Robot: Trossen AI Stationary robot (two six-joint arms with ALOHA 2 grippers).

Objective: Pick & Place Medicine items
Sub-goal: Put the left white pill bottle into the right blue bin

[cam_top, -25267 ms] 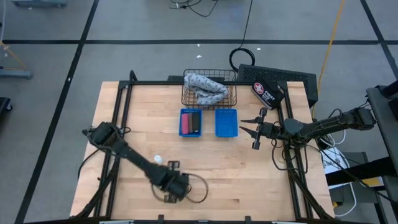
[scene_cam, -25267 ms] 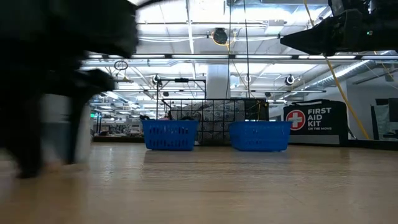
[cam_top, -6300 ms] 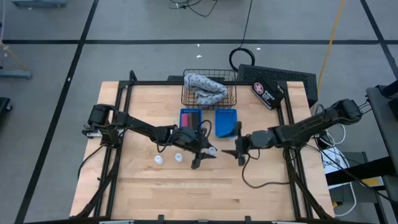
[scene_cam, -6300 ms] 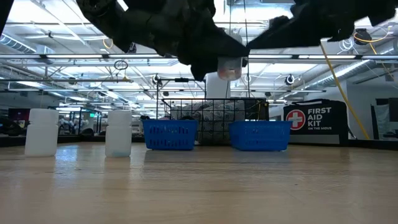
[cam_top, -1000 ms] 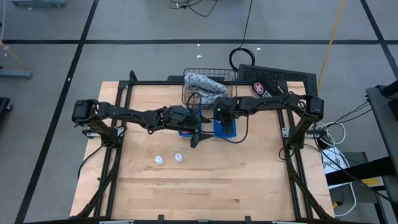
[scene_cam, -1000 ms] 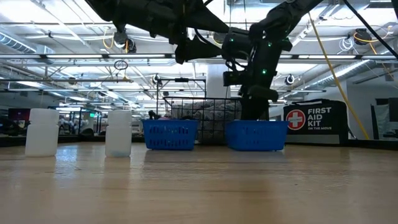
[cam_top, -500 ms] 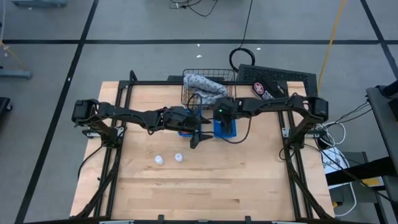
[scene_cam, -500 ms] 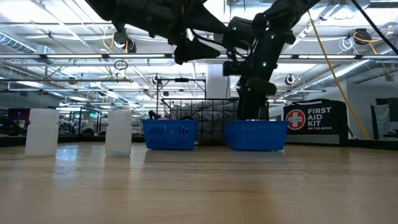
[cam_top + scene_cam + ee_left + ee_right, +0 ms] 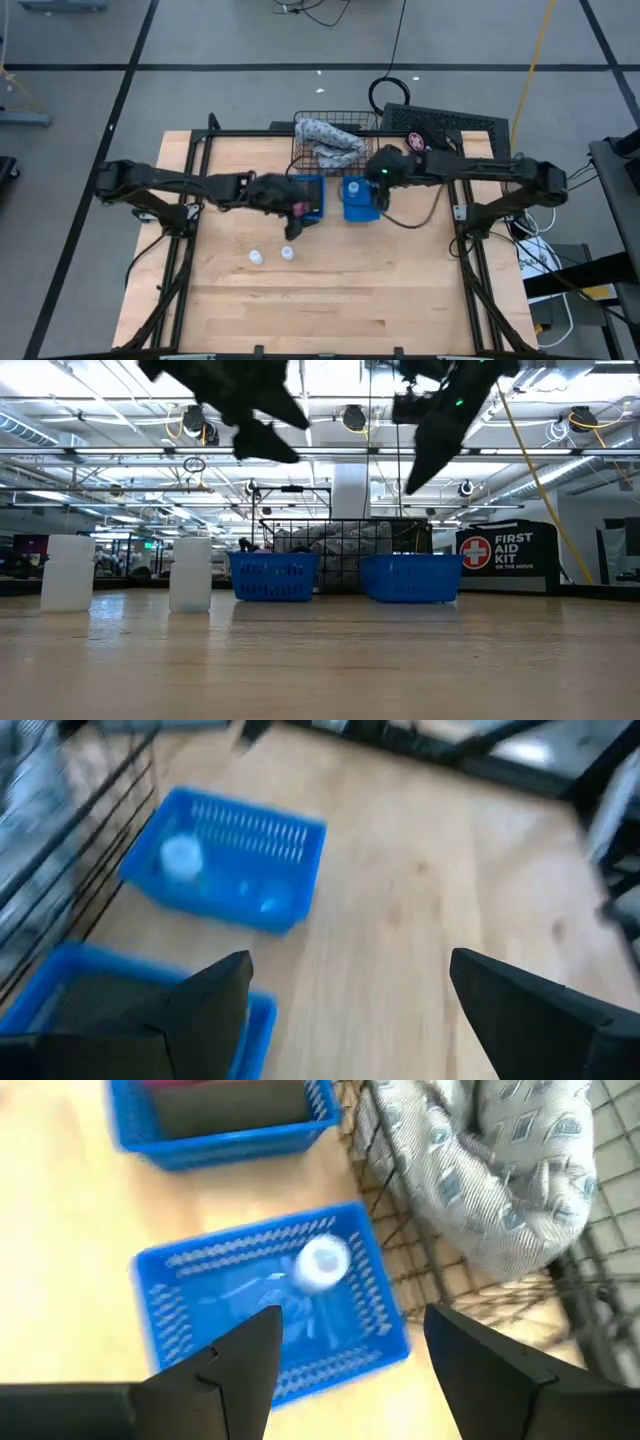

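Observation:
A small white bottle (image 9: 322, 1262) rests on the floor of the right blue basket (image 9: 180, 1342), near its far end; it shows in the left wrist view too (image 9: 180, 857). My right gripper (image 9: 350, 1335) hangs open above that basket (image 9: 361, 207), touching nothing. My left gripper (image 9: 350, 990) is open and empty, high over the left blue basket (image 9: 314, 200), which holds a pink piece (image 9: 299, 206) and a dark one. Two more white bottles (image 9: 256, 257) (image 9: 287, 253) stand upright on the wooden table, to the near left of the baskets.
A wire basket (image 9: 372, 150) with a grey-blue patterned cloth (image 9: 330, 140) stands just behind the blue baskets. A black first-aid pouch (image 9: 428, 148) lies at the far right. In the low view both grippers (image 9: 265, 435) (image 9: 430, 450) hang well above the table.
My right gripper has risen out of the right blue basket and drawn back toward the table's right edge; the white bottle stays in the basket. My left gripper has pulled back toward the table's left edge and tipped up a little, still open.

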